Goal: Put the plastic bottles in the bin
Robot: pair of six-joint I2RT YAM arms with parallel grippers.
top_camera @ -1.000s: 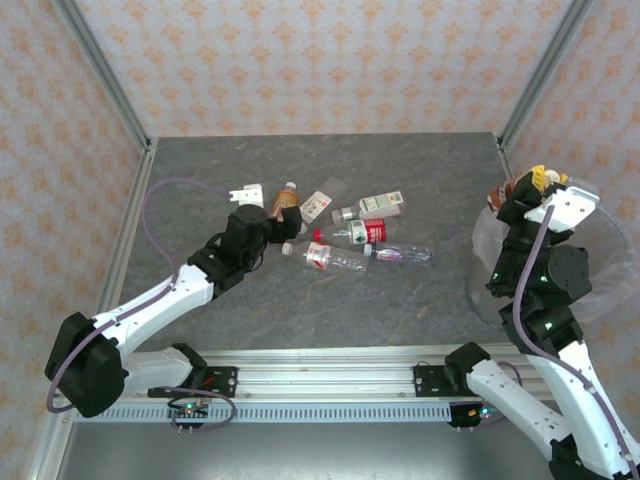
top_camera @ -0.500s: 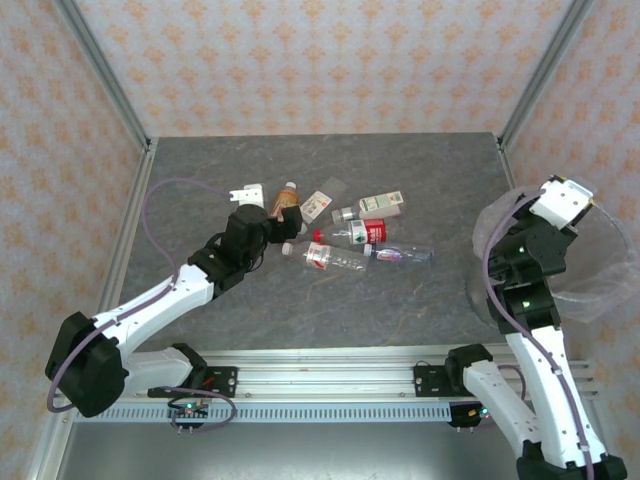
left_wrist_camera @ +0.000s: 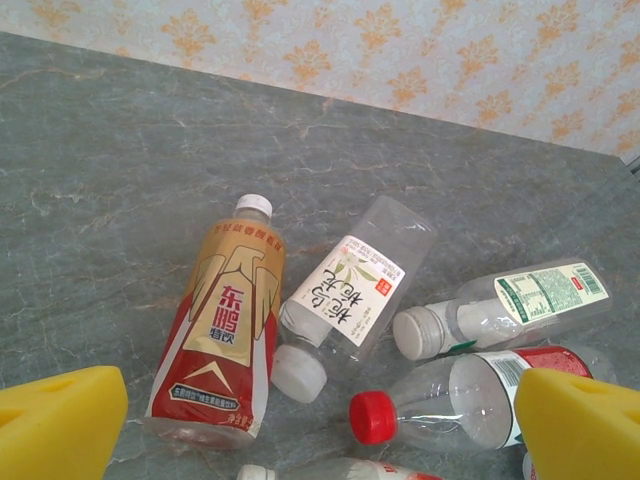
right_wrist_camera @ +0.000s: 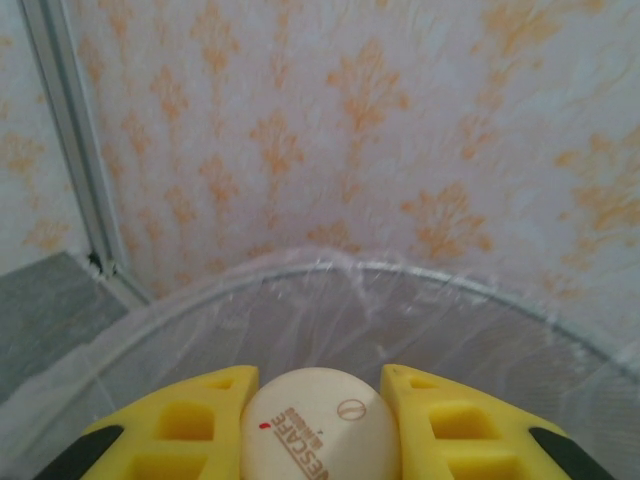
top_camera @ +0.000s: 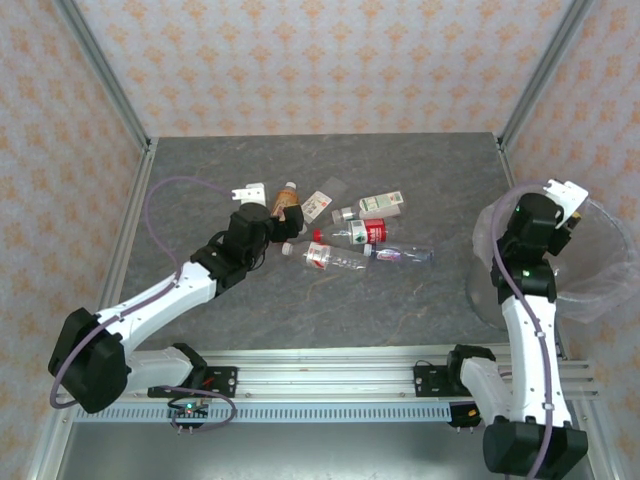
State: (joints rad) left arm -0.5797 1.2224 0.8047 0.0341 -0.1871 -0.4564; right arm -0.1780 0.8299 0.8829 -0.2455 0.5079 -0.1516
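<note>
Right claw (right_wrist_camera: 318, 385) swung over bin (right_wrist_camera: 330, 285); wrist view reveals bottle (right_wrist_camera: 318, 435) clamped.

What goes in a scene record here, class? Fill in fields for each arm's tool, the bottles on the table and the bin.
left arm: left tool open, holding nothing, above the lying bottles
right arm: right tool shut on a Nescafe bottle, at the bin
bin lining: crinkled clear bag
surface: grey table
bottles under left tool: red-and-gold bottle, white-labelled clear bottle, green-labelled bottle, red-capped bottle
bottle pose: all on their sides, close together
</note>
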